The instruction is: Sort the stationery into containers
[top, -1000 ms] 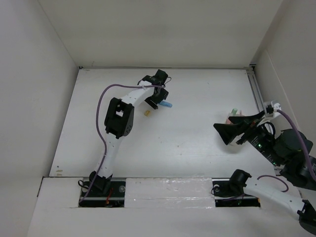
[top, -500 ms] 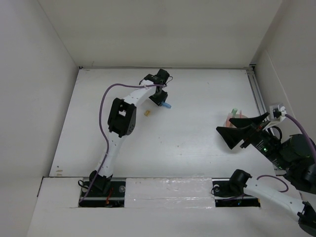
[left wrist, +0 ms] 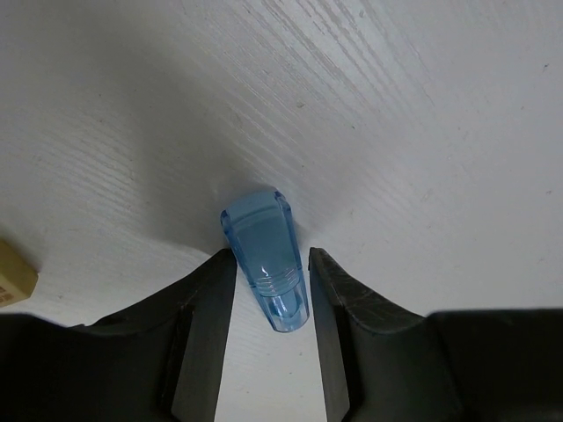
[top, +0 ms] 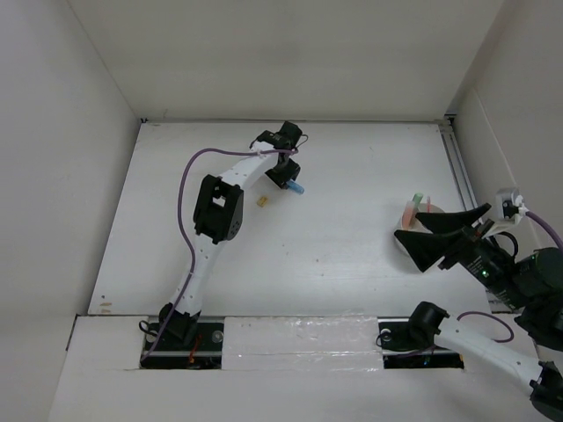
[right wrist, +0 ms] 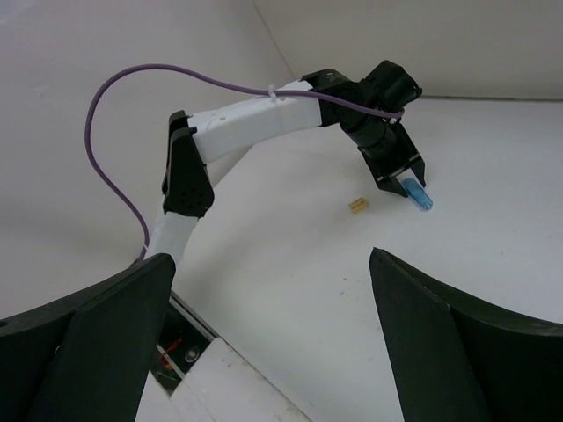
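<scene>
Nearest me, my right arm (top: 493,264) hangs over the right side of the tabletop (top: 352,167), its jaws spread wide with nothing between them. Just beyond its fingers (top: 422,246), a mint-green marker (top: 418,199) and a pink pen (top: 409,213) stand upright; the white round cup holding them is partly hidden. Farther out lies a tiny yellowish piece (top: 261,201). Just past it, my left arm (top: 215,211) has its jaws part open around the light-blue marker (left wrist: 266,259) low over the tabletop. I cannot tell whether it touches.

Lab cell, bare white walls (top: 290,53)
</scene>
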